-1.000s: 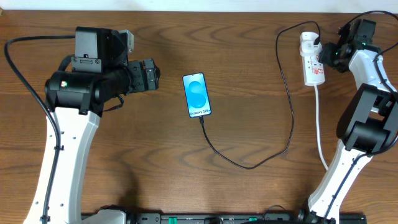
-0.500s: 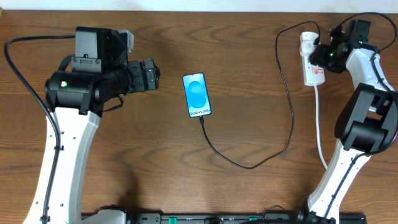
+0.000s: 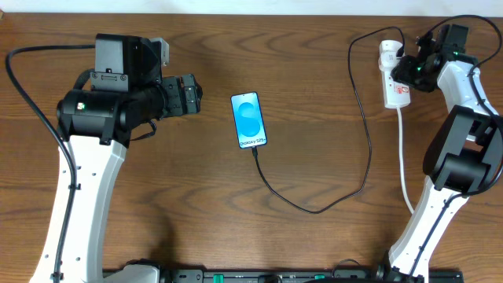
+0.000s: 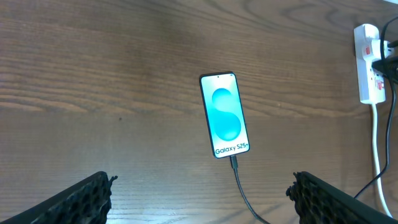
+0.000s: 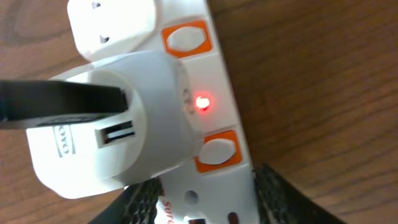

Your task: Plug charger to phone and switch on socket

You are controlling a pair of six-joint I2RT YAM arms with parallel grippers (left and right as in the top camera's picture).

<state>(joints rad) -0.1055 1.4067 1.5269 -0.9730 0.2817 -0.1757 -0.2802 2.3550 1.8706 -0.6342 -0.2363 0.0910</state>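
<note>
We see the charger (image 3: 346,192) plugged into the lower edge of the phone (image 3: 249,120). Well right of the phone lies the socket (image 3: 393,79), 1 red light (image 5: 201,102) glowing. Left gripper (image 4: 202,190) gapes empty; right gripper (image 5: 208,198) straddles the socket, grip unclear to us.

Light: bright, even, from above | Shadows: soft, faint on the bench (image 3: 196,204) | Glare: pale sheen on far wood, left wrist view; phone (image 3: 249,120) screen bright yet legible | Focus: overhead sharp; right wrist close-up of socket (image 5: 227,112) soft, red lamp (image 5: 201,102) blooming
</note>
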